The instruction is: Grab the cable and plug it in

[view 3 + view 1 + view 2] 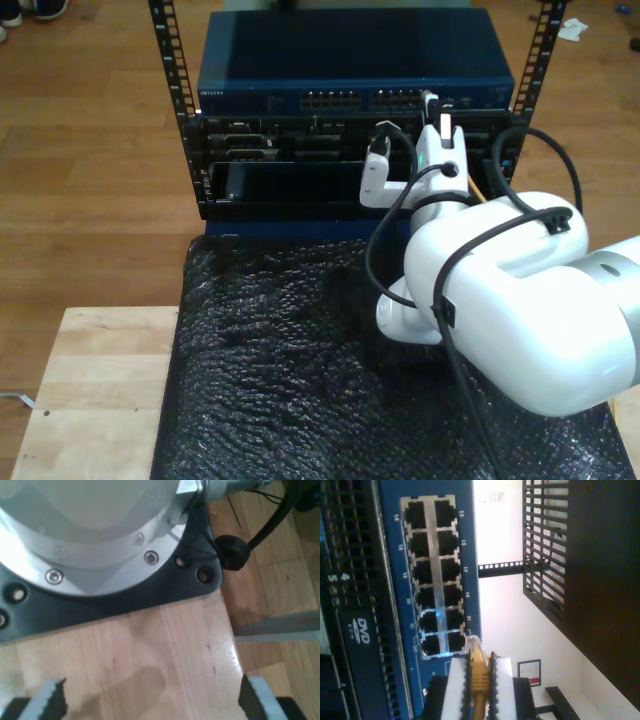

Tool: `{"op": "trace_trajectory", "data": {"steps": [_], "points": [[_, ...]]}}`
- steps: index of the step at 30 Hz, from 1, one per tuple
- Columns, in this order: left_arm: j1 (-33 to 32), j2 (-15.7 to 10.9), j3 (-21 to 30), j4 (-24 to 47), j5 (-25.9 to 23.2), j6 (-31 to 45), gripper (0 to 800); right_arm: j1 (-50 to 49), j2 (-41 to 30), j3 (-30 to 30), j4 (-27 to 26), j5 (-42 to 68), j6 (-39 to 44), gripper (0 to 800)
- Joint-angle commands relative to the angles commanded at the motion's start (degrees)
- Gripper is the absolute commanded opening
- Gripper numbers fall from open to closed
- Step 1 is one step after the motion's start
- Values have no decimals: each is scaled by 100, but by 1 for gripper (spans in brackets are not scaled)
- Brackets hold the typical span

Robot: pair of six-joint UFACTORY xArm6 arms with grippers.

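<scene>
Cable [478, 672] pinched between the pads of my second gripper [479, 667], jaws closed tight on the yellow boot just behind the plug [472, 642]. Clear plug tip left sticking out past the pads, presumably so it can enter a socket without the fingers fouling the panel. Tip sits just beside the port block [434, 577] on the blue switch [470, 565], at the end pair of sockets, apparently not yet seated; exact gap cannot be told. In the exterior view, same arm reaching to the far side, gripper [437, 125] up against the switch front [355, 100] in the rack [190, 170], right of centre in that view. Black padded mat [280, 380] spread over the near area.

My first gripper [150, 697] parked over bare wooden table [165, 640], jaws wide apart, holding nothing, beside a round metal arm base [90, 535] on its black plate [170, 587]. Likely kept clear to leave room.

Next judged step: align tip squarely, then push in.
</scene>
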Motion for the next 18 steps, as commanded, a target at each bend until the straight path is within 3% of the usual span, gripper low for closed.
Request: {"op": "trace_trajectory", "data": {"steps": [18], "points": [[0,0,9,0,0,0,800,-9,114,-53,9,18,0,0]]}}
